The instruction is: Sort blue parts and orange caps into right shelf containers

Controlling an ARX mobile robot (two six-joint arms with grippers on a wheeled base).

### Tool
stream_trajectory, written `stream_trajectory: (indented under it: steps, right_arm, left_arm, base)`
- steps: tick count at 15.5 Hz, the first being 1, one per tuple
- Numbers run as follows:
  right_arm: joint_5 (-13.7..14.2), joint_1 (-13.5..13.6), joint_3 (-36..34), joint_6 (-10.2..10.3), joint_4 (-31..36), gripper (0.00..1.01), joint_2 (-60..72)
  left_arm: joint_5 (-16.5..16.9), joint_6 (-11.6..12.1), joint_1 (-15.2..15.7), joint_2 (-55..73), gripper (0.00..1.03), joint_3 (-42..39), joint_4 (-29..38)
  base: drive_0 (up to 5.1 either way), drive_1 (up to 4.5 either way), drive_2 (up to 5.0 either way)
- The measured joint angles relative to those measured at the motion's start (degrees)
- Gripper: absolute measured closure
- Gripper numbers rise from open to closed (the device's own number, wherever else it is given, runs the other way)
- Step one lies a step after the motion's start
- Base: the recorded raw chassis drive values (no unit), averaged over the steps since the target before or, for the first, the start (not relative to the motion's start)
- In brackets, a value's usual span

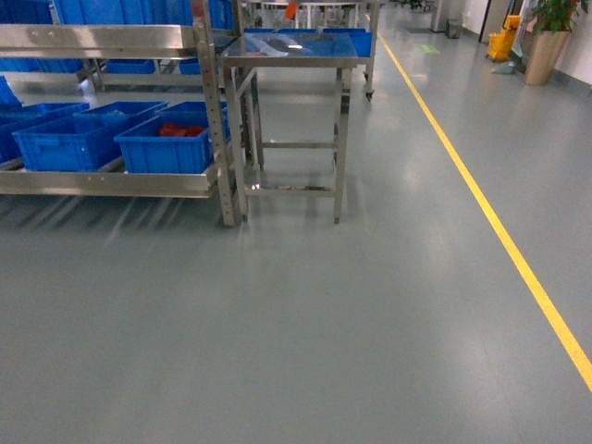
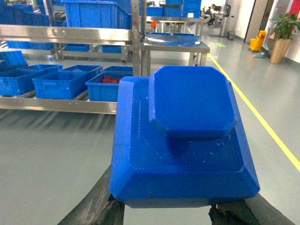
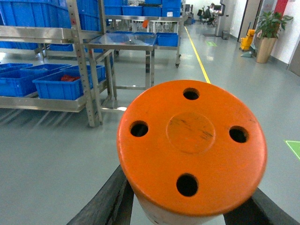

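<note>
Left wrist view, blue part [image 2: 187,140] clamped in left tool [image 2: 164,213]

Bright, even overhead light; soft sheen on the floor [image 1: 305,324], glare on the shelf [image 1: 111,42] rails, distant background slightly soft.

The part [image 2: 183,140] is solid bright blue, faintly ridged. The cap [image 3: 191,145] is orange, with four dark holes. The crates [image 1: 88,139] are blue (one shows red inside). The shelf [image 1: 111,180] is silvery steel, the floor [image 1: 324,324] grey-green with a yellow line [image 1: 499,231].
</note>
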Motion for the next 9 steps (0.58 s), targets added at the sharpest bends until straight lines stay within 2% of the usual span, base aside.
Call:
stream_trajectory:
  steps: [9]
  right_arm:
    - [0.0,0.0,0.0,0.02,0.17,0.57,0.0]
  left_arm:
    - [-0.04,0.0,0.0,0.0,0.62,0.0,-0.07]
  base:
    - [0.1,4.35,-4.2]
